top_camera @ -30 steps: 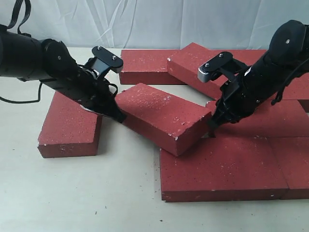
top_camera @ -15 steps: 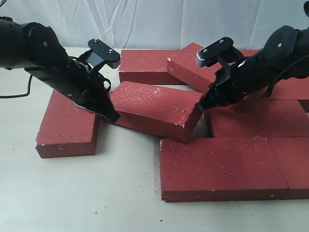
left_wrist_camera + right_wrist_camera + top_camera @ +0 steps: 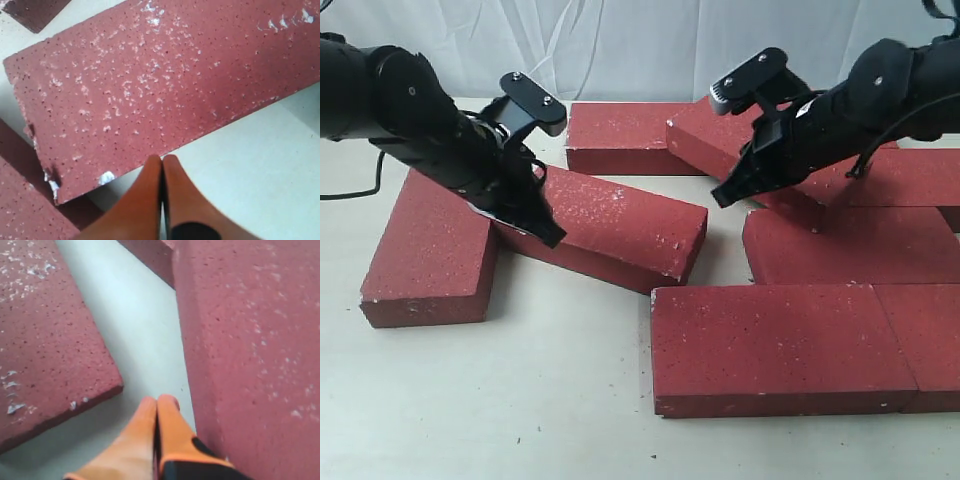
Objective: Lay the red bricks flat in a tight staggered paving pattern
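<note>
Ext. view: the red bricks (image 3: 850,245) are lying on a pale table (image 3: 520,400). The centre brick (image 3: 610,225) is sitting at an angle btwn the left brick (image 3: 425,250) and the front brick (image 3: 775,345). Its left end is meeting the left brick's edge; whether it is resting on it or only touching cannot be told. Vs. 1 s ago, the centre brick is no longer propped on the front brick. Its right end is now down just beside that brick's back corner, and the whole brick is sitting further left. The left brick is also lying further left and turned more. The left gripper (image 3: 546,234) is reaching down from a low, slanted arm, tip above the centre brick's near-left edge. The right gripper (image 3: 725,194) has pulled up and back from that brick's right end. It is now hanging beside the back angled brick (image 3: 705,135), arm sloping down from the right.

Left wrist view: the orange fingers (image 3: 145,200) are closed together w/ nothing btwn them. Their tips are hovering over the centre brick's (image 3: 150,85) long edge near a chipped corner, and the left brick (image 3: 22,210) is showing beside that corner.

Right wrist view: the orange fingers (image 3: 132,440) are pressed together w/ nothing held. Their tips are hovering over bare table (image 3: 135,325) btwn the centre brick's (image 3: 45,340) chipped end and a second brick (image 3: 250,340).
</note>
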`<state>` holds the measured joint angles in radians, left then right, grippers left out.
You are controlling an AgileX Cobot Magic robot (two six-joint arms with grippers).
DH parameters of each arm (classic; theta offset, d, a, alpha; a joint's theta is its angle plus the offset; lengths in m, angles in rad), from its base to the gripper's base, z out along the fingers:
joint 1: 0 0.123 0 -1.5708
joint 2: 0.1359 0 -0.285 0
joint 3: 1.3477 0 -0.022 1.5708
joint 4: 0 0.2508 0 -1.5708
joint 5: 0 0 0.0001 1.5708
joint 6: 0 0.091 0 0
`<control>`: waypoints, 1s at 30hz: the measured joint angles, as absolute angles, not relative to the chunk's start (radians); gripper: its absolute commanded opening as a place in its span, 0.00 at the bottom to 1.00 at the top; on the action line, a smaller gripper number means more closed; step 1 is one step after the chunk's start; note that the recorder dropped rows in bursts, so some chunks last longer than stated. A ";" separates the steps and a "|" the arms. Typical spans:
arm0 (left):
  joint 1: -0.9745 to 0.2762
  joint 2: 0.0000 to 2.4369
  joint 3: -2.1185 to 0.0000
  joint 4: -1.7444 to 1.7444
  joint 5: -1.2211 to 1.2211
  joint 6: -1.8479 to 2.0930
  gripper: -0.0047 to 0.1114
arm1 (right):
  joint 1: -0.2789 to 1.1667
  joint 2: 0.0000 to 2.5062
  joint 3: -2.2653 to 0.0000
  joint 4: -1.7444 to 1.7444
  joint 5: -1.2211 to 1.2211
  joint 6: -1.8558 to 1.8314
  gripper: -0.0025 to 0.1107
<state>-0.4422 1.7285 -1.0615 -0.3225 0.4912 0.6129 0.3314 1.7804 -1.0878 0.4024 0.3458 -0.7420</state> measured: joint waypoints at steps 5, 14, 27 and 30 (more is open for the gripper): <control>-0.354 1.728 -1.061 -0.307 0.487 0.574 0.04 | 0.349 1.693 -1.092 0.582 0.599 -0.846 0.01; -0.291 1.728 -1.061 -0.304 0.450 0.537 0.04 | 0.595 1.782 -1.146 0.781 0.708 -1.171 0.01; -0.291 1.868 -1.063 -0.335 0.201 0.537 0.04 | 0.671 2.044 -1.317 0.540 0.694 -0.961 0.01; -0.291 1.870 -1.063 -0.337 0.175 0.537 0.04 | 0.671 2.060 -1.319 0.469 0.645 -0.902 0.01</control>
<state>-0.2907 1.8699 -1.0631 -0.3371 0.1751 0.5371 0.6708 2.0601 -1.3185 0.4688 0.6449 -0.9019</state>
